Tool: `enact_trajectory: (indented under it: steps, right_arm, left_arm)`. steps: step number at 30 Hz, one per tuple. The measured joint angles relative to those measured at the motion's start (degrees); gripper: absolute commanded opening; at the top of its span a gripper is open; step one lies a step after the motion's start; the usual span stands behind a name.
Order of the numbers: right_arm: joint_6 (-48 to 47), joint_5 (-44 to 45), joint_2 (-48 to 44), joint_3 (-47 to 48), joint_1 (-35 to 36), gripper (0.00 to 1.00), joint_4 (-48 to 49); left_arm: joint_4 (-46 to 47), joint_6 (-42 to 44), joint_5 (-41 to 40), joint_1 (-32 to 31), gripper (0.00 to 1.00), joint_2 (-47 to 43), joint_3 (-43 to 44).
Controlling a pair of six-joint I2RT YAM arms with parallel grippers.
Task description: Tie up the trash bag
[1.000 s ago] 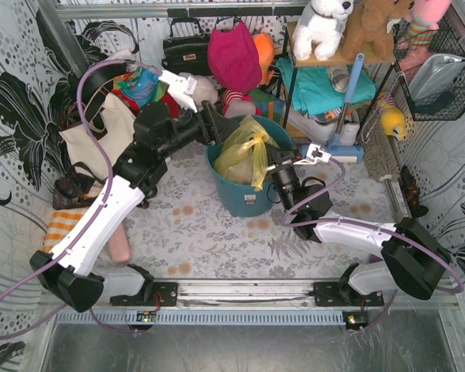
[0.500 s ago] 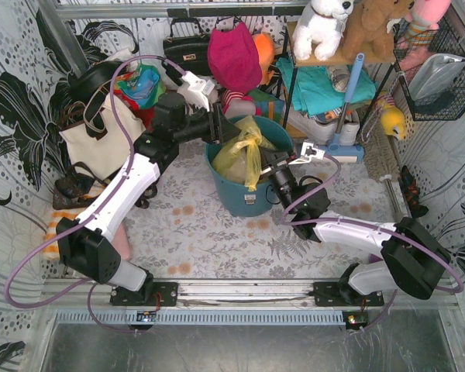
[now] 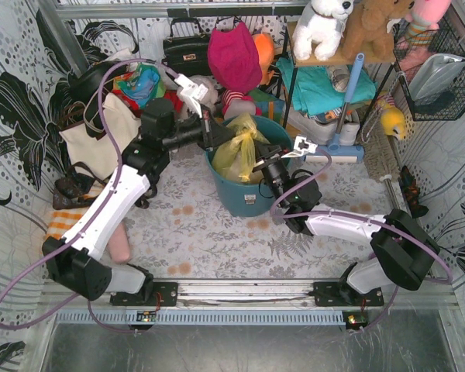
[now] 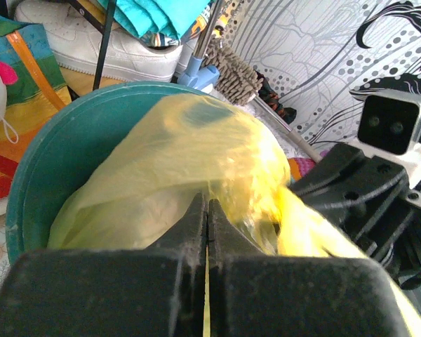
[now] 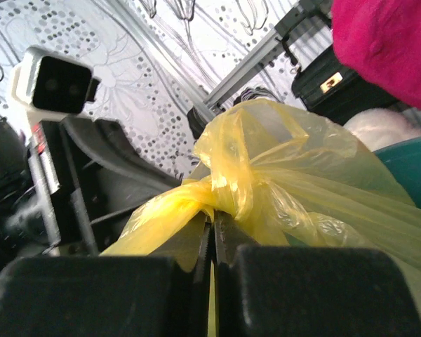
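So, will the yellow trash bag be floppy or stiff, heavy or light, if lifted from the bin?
Probably floppy: the trash bag is thin, crinkled film, gathered into a twist. Likely light, as it looks puffed rather than packed. The glossy film may slip or tear if pulled hard.

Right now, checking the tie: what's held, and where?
The trash bag: left tool pinches plastic near its top, right tool pinches beside the knot.

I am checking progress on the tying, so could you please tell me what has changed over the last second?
The left gripper closed on the bag. The right gripper, staying shut on the bag, drew slightly left. The bin stayed put.
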Motion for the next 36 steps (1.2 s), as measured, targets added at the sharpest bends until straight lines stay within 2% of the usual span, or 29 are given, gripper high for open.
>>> enact_trajectory:
  steps: [9, 10, 12, 14, 16, 24, 30, 36]
  right_arm:
    - [-3.45, 5.27, 1.84, 1.81, 0.0, 0.0, 0.22]
    - [-3.69, 5.57, 2.03, 1.88, 0.0, 0.0, 0.22]
    - [-4.39, 6.19, 2.14, 1.88, 0.0, 0.0, 0.28]
    - [-4.83, 6.58, 2.12, 1.88, 0.0, 0.0, 0.42]
    - [-5.42, 7.02, 1.81, 1.64, 0.0, 0.0, 0.35]
    - [-6.01, 7.63, -1.77, 0.42, 0.0, 0.0, -0.5]
    - [-5.97, 7.17, -1.95, 0.42, 0.0, 0.0, -2.03]
    - [-5.81, 6.93, -1.95, 0.42, 0.0, 0.0, -2.99]
  left_arm:
    - [0.11, -1.53, 2.99, -0.72, 0.0, -6.49, -6.82]
    - [-0.02, -1.55, 3.19, -1.03, 0.02, -6.75, -7.28]
    - [-0.74, -1.4, 2.97, -1.86, 0.15, -6.99, -7.56]
    - [-1.49, -0.61, 0.92, -2.51, 0.22, -7.23, -7.56]
    - [-2.56, 0.5, -2.34, -3.04, 0.25, -7.74, -7.54]
    - [-1.66, 7.61, -17.31, -3.08, 0.58, -7.87, -5.6]
    - [3.61, 12.87, -18.01, -3.08, 0.65, -3.87, -4.13]
    - [7.28, 15.23, -15.06, -3.58, 0.65, 1.01, -4.13]
